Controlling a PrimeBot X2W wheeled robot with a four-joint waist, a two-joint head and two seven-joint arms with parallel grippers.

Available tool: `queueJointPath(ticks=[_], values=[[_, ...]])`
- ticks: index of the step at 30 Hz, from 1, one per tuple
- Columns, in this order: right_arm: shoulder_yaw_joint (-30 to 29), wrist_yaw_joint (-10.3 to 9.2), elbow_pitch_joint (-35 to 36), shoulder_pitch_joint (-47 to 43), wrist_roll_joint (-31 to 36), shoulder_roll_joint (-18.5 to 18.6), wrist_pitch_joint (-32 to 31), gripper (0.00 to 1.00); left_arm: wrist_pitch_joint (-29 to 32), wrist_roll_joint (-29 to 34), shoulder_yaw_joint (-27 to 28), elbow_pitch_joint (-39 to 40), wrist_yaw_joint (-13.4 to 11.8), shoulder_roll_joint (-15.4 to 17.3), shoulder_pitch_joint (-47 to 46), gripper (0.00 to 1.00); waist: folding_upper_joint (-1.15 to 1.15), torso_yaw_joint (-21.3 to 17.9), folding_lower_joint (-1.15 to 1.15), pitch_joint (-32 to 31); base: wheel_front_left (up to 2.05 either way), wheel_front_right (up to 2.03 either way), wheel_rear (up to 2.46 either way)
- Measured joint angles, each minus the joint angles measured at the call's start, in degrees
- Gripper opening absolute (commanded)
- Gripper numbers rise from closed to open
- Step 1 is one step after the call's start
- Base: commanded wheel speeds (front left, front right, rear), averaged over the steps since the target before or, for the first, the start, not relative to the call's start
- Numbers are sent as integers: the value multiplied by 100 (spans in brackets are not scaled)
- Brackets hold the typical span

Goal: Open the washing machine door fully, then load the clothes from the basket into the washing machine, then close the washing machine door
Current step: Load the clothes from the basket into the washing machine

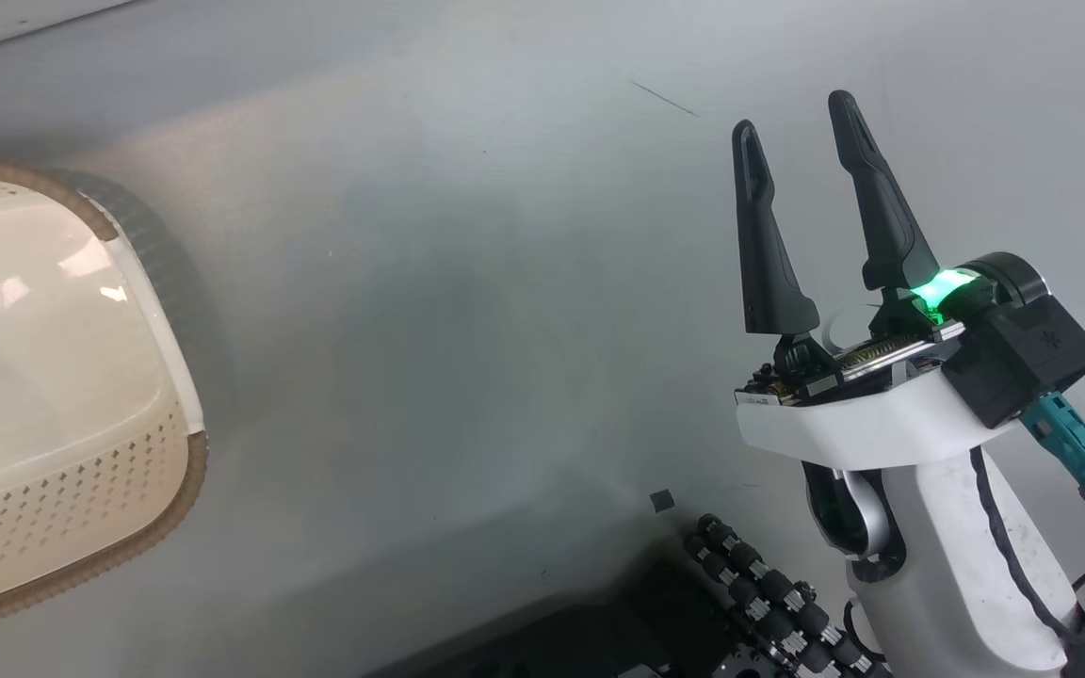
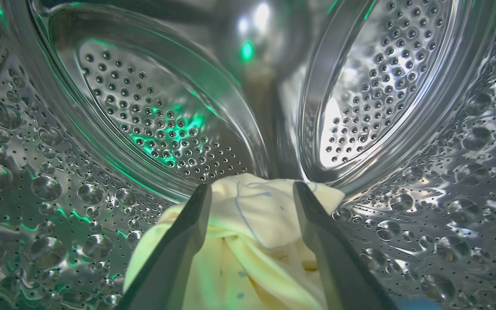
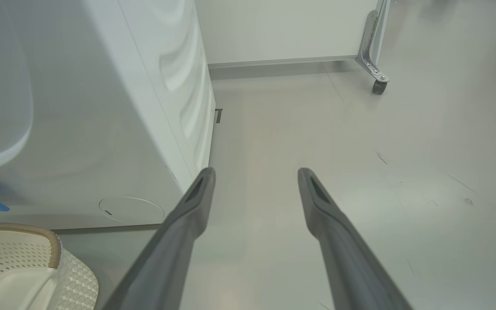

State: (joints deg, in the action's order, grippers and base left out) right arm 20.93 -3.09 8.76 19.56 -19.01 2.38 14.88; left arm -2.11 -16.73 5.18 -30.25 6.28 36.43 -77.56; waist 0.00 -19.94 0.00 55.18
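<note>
Clothes (image 2: 256, 241): one pale yellow garment lies crumpled between and just below the fingers of the left gripper (image 2: 252, 188), on the wall of the steel drum (image 2: 153, 129). Those jaws stand wide apart and do not pinch the cloth. It looks light, soft and limp, so it should drape when lifted; a raised fold near the fingertips seems the best place to pinch. The right gripper (image 1: 795, 118) is spread and holds nothing, with the basket (image 1: 180, 490) well off to its left.

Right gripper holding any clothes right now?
No, the right gripper is open, its fingers apart over the floor with nothing between them.
</note>
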Motion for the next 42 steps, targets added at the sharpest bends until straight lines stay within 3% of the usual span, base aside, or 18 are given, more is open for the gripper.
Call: queueJointPath(ticks=[16,31,42], values=[[-292,0,-220,-18,163,14,0,100,-1034,-52,20,375,-202,-641,1400,100,0,420,0,-595,0,0,0],[-581,67,-474,-277,448,24,0,100,-1241,-152,81,1065,-499,-1468,3406,100,0,919,-1,-1246,0,0,0],[-692,213,-710,-511,606,112,0,100,-1262,-133,-21,1652,-760,-2303,4884,100,0,1235,-1,-1777,0,0,0]])
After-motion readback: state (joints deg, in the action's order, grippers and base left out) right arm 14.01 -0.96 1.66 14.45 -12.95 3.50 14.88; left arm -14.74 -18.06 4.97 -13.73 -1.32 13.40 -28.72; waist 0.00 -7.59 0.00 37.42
